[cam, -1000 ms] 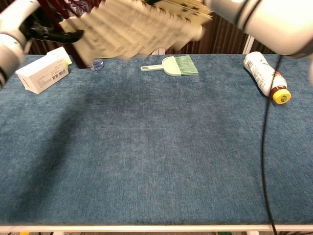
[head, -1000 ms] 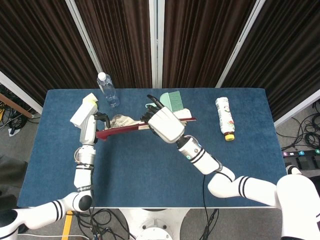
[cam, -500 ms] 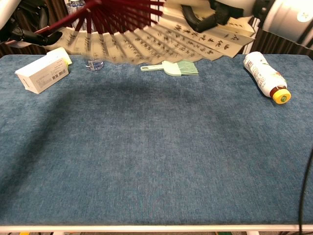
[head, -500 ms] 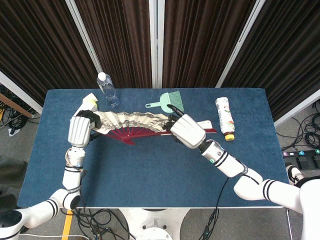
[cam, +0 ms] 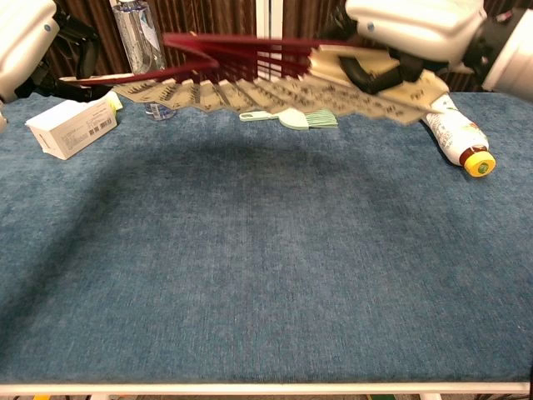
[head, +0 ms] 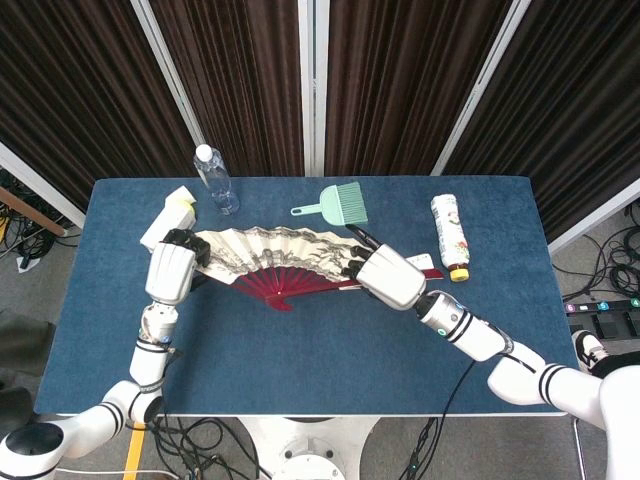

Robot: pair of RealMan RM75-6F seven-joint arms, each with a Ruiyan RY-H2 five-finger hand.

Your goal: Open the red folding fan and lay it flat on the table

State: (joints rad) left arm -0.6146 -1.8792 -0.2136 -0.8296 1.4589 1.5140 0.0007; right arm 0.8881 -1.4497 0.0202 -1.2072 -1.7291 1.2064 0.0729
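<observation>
The red folding fan (head: 275,258) is spread wide, cream paper with ink print on dark red ribs, pivot toward me. It hangs nearly level above the blue table (head: 300,340), casting a shadow below; the chest view shows the fan (cam: 250,83) from underneath. My left hand (head: 172,270) grips its left end rib, also seen as the left hand (cam: 25,42) at the chest view's top left. My right hand (head: 388,277) holds the right end rib, fingers wrapped over it; the right hand (cam: 412,29) shows at the top right in the chest view.
A green hand brush (head: 338,204) lies behind the fan. A clear water bottle (head: 215,180) stands at the back left near a white box (cam: 73,127). A white bottle with a yellow cap (head: 450,236) lies on its side at the right.
The fan has gone from upright to nearly level. Both hands have drawn apart and moved toward me, lowering the fan closer to level above the table.
</observation>
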